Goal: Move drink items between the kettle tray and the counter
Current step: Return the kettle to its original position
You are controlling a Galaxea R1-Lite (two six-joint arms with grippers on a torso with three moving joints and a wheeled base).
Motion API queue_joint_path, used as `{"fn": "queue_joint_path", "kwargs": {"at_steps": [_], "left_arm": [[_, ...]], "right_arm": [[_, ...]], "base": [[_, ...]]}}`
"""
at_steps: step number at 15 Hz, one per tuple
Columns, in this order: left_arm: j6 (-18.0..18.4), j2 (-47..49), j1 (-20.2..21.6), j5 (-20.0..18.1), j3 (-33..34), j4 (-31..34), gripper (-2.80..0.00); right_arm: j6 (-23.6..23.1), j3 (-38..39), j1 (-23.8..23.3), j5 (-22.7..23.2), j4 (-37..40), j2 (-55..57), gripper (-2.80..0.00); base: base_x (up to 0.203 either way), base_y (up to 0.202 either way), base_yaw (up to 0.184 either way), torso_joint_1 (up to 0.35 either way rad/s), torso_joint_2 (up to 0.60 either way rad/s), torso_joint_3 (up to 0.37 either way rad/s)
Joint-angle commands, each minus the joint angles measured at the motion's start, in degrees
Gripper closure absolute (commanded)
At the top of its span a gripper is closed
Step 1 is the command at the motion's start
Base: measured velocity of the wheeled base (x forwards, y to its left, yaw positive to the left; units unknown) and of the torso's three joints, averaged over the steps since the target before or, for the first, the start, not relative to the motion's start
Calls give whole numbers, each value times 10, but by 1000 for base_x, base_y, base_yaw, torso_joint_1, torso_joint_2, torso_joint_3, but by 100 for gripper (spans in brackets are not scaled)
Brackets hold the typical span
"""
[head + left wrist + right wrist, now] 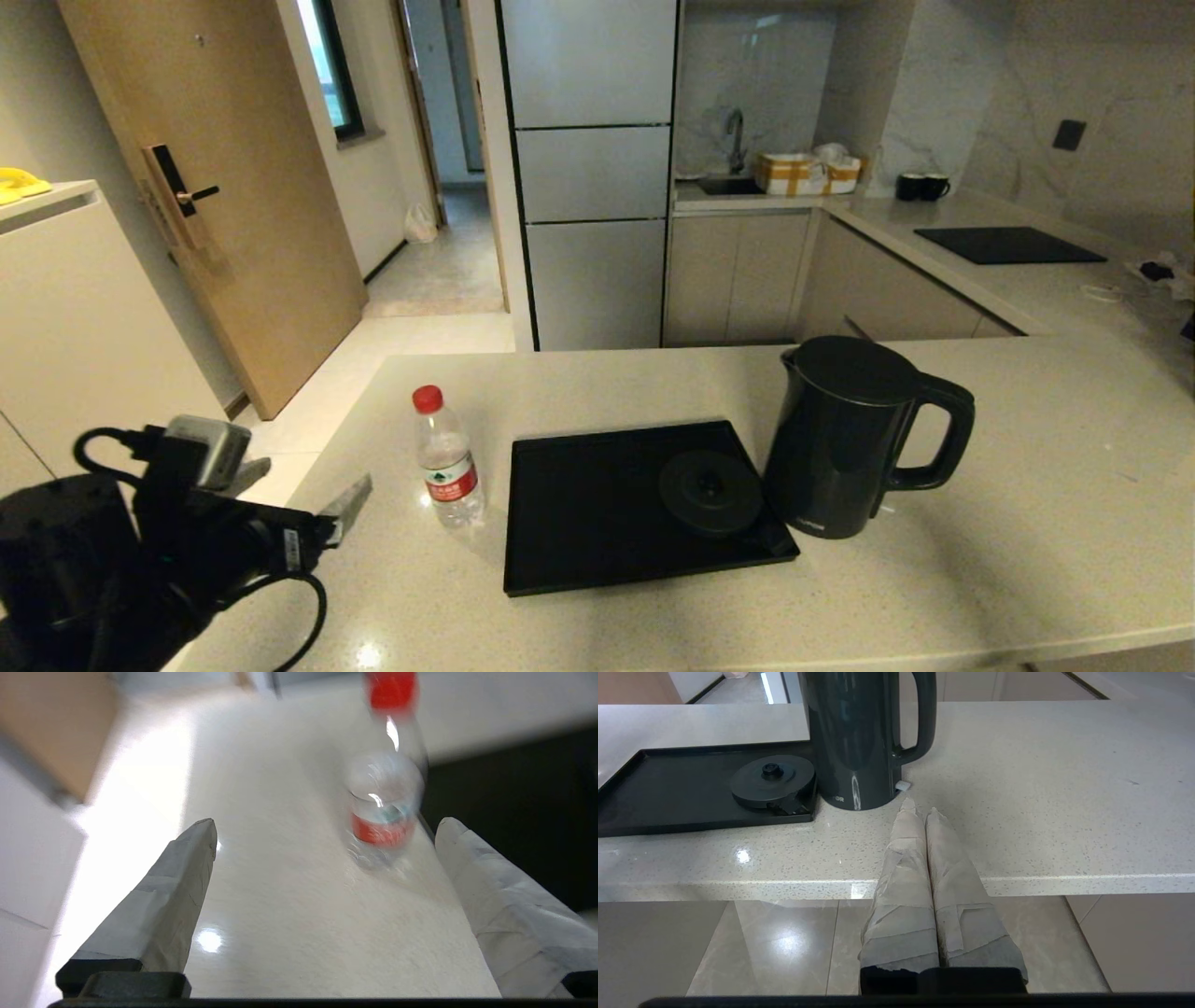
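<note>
Over at the left edge of the counter [1027,485] the left gripper [327,830] hangs low with its taped fingers [173,896] spread wide, nothing between them, aimed at the water bottle [446,459]. The bottle stands upright on the stone, just beside the left rim of the kettle tray [579,523] but not on it — ahead of the fingers, not yet between them.

Further along, the tray lies flat with only its round base disc [709,490] on it, toward the right end. The kettle [845,434] stands on the counter right against the tray's right edge, handle pointing away to the right, so neither drink item is on the tray as things stand.

The right gripper [920,807] is out of the head view; from its own wrist view it sits off the near counter edge, pressed closed and empty, tips pointing at the kettle's foot.

My guess is the bottle goes first. It looks light and tall, so a fingertip clipping it before the squeeze could knock it over toward the tray. One finger already lines up near the tray rim and could catch on it. A grip high on the thin clear wall might buckle or slip.
</note>
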Motion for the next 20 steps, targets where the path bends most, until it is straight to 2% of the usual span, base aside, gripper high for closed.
{"fn": "queue_joint_path", "kwargs": {"at_steps": [1, 2, 3, 4, 5, 7, 8, 12, 14, 17, 18, 20], "left_arm": [[-2, -234, 14, 15, -69, 215, -280], [-17, -307, 18, 11, -127, 365, -280], [-32, -359, 21, 6, -203, 526, -15], [-49, -411, 28, -5, -302, 688, 0], [-65, -477, 38, -13, -384, 832, 0], [-91, -576, 64, -24, -474, 1027, 0], [-102, -603, 76, -29, -496, 1094, 0], [-131, -718, 97, -38, -668, 1389, 0], [-142, -761, 98, -39, -695, 1477, 0], [-164, -826, 75, -34, -698, 1546, 0], [-163, -829, 74, -29, -695, 1550, 0], [-152, -874, 73, -6, -624, 1558, 0]], "right_arm": [[0, 0, 0, 0, 0, 0, 0], [0, 0, 0, 0, 1, 1, 0], [0, 0, 0, 0, 1, 1, 0], [0, 0, 0, 0, 0, 0, 0], [0, 0, 0, 0, 0, 0, 0], [0, 0, 0, 0, 0, 1, 0], [0, 0, 0, 0, 0, 0, 0], [0, 0, 0, 0, 0, 0, 0], [0, 0, 0, 0, 0, 0, 0], [0, 0, 0, 0, 0, 0, 0], [0, 0, 0, 0, 0, 0, 0], [0, 0, 0, 0, 0, 0, 0]], "base": [[0, 0, 0, 0, 0, 0], [0, 0, 0, 0, 0, 0], [0, 0, 0, 0, 0, 0], [0, 0, 0, 0, 0, 0], [0, 0, 0, 0, 0, 0], [0, 0, 0, 0, 0, 0], [0, 0, 0, 0, 0, 0], [0, 0, 0, 0, 0, 0], [0, 0, 0, 0, 0, 0], [0, 0, 0, 0, 0, 0], [0, 0, 0, 0, 0, 0], [0, 0, 0, 0, 0, 0]]}}
